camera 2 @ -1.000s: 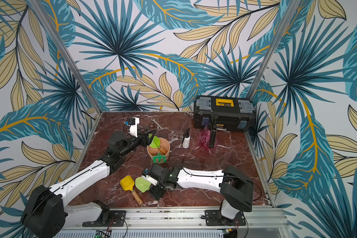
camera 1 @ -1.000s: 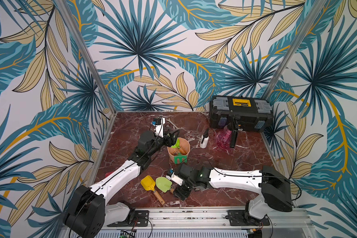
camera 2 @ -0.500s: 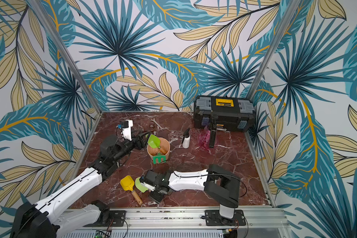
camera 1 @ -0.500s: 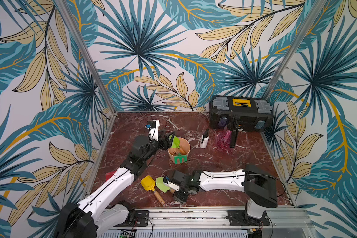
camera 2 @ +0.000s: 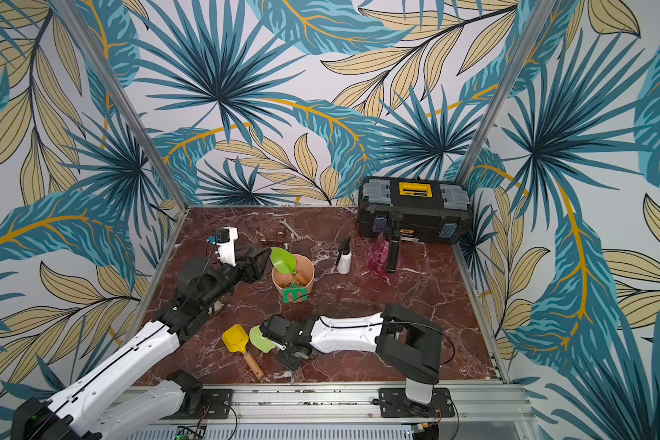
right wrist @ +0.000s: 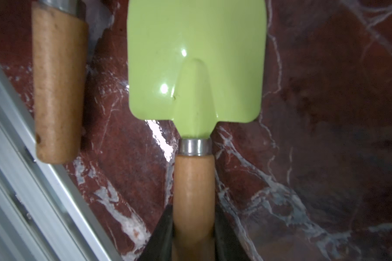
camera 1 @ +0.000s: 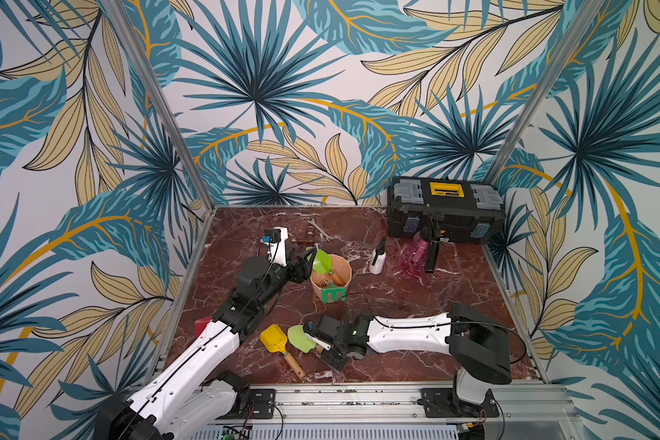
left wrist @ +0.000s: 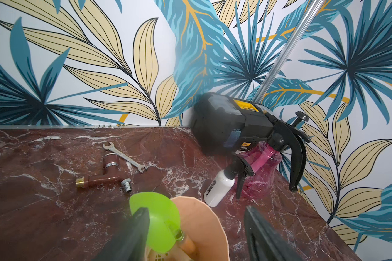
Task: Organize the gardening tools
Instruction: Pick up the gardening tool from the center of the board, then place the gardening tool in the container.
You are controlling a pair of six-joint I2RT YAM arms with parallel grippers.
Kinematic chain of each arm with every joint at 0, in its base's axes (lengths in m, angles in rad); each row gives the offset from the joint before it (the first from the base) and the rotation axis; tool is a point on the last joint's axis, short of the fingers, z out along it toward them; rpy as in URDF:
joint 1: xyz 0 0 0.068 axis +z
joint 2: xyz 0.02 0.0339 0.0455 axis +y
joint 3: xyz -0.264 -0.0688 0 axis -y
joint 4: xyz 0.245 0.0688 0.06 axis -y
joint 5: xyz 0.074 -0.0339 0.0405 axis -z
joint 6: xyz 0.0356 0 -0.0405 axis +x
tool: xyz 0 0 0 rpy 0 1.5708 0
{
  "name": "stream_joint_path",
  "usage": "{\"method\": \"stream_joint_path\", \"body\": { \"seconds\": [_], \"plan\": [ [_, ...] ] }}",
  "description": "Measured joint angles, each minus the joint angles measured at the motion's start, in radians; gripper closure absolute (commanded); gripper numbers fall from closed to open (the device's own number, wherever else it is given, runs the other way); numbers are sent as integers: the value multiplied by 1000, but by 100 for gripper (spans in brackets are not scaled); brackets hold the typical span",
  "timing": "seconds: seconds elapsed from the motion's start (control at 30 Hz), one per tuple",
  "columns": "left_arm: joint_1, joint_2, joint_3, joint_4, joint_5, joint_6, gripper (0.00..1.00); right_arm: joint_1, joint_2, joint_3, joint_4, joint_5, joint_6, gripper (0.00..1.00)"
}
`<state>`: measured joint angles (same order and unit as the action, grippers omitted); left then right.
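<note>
**Right jaws drawn in onto trowel handle**

Since a second ago, the right gripper has been lowered to the table. The fingers of the right gripper [right wrist: 194, 217], spread then, have been brought in narrow. Lime-green trowel [right wrist: 196, 63] is seen lying flat on the table [camera 1: 416, 304] near the front edge, blade pointing away from the wrist. Its wooden handle [right wrist: 194, 180] is pinched from both sides, behind the steel ferrule. Not yet lifted.

Handling, as judged: light, and stiff throughout. The glossy painted blade is expected to be slippery. Bare wood should give better purchase, so the handle is the place to be held. Some head-heavy droop may be met if the hold is kept far back.

Just beside the trowel, yellow scoop [camera 1: 273, 338] is noted, handle toward the rail. Farther back, pot [camera 2: 309, 285] is found holding a second lime-green tool [camera 1: 322, 261]. Dark-green rake [camera 1: 334, 295] shows at its front wall; whether it is inside or leaning cannot be told. Left gripper [camera 1: 302, 266] is held beside the pot, fingers wide, nothing carried. White spray bottle [camera 1: 377, 263] and pink spray bottle [camera 1: 412, 255] are left standing before the toolbox [camera 1: 446, 213].
</note>
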<state>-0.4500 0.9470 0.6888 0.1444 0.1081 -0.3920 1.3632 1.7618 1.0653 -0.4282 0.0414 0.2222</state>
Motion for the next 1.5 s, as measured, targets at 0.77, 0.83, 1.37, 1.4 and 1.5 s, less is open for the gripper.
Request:
{"method": "stream_joint_path", "body": {
  "seconds": [0.77, 0.83, 1.37, 1.4, 1.5],
  "plan": [
    [0, -69, 135, -216, 94, -153, 35, 0, -460, -196, 199, 378, 130, 93],
    [0, -53, 135, -215, 120, -173, 38, 0, -460, -197, 212, 417, 154, 94],
    [0, 70, 135, -208, 257, -232, 74, 0, -479, -199, 351, 529, 186, 94],
    [0, 76, 135, -208, 263, -231, 77, 0, -478, -199, 351, 531, 186, 94],
    [0, 85, 135, -206, 278, -229, 83, 0, -469, -196, 351, 536, 186, 93]
  ]
}}
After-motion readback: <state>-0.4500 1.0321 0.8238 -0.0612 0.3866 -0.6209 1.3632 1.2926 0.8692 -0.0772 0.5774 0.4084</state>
